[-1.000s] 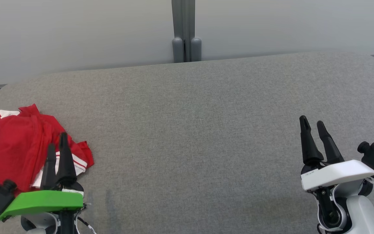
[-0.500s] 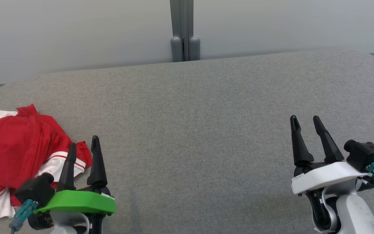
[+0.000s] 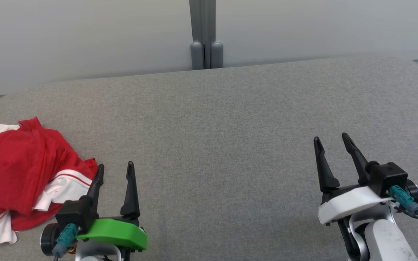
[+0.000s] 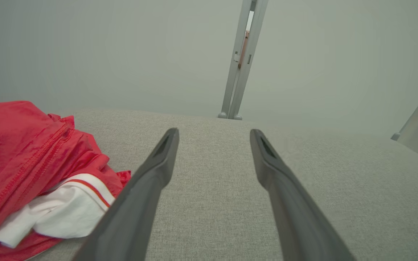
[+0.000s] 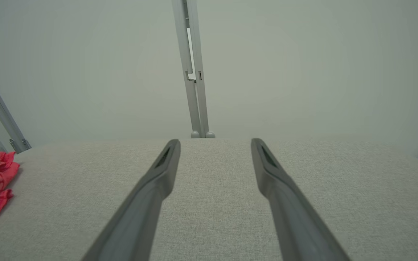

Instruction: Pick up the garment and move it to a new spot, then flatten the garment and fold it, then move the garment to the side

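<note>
The red garment is lying in a crumpled heap on the grey padded surface, just off to the left of the left gripper. That gripper's nearer finger is sitting right beside the cloth's edge without, as far as I can tell, pinching any of it. Its fingers are spread wide with nothing between them. The right gripper is doing the same, spread and empty, with the heap lying well away to its left across the open surface. I'm judging this fabric to be light, thin and thoroughly limp, perhaps a little slick, so it is likely going to sag and trail from whatever point gets pinched; nothing fragile about it. The white striped band is poking out of the pile on the side closest to the left gripper and is looking like the thicker, firmer bit. I'm guessing a pinch there, or on a raised red fold beside it, is offering the surest hold.
</note>
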Robot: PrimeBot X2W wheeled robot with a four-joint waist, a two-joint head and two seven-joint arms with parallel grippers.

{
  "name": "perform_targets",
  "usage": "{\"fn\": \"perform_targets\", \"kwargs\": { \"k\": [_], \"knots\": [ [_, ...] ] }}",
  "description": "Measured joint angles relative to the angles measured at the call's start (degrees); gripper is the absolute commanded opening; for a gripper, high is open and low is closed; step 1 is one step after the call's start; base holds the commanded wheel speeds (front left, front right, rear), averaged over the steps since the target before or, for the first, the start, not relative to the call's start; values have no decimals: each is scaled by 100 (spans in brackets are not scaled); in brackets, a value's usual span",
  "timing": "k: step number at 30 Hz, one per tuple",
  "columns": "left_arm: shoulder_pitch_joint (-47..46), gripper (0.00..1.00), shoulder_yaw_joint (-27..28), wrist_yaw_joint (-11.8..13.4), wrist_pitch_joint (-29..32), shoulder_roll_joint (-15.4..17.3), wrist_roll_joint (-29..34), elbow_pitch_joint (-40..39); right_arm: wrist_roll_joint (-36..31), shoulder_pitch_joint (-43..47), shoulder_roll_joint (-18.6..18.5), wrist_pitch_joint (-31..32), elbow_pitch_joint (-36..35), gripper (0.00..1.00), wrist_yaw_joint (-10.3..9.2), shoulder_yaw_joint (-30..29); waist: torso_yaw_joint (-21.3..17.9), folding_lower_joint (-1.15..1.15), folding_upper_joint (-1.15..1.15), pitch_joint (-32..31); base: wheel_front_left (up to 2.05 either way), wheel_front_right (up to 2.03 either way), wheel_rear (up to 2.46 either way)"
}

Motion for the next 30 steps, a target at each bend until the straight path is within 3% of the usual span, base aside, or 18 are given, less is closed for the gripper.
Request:
{"fn": "perform_targets", "kwargs": {
  "k": [7,22,30],
  "knots": [
    [-2,100,-277,212,-99,121,281,140,-515,-36,2,-90,-12,100,1,14,-8,0,0,-1,0,0,0],
    [-104,100,-667,289,-277,557,1000,176,-1323,-54,-1,-271,-74,100,10,119,-24,0,0,36,0,0,0],
    [-76,100,-536,421,-369,376,1067,27,-1625,-52,1,-372,-126,100,10,74,-18,0,0,76,0,0,0]
  ]
}}
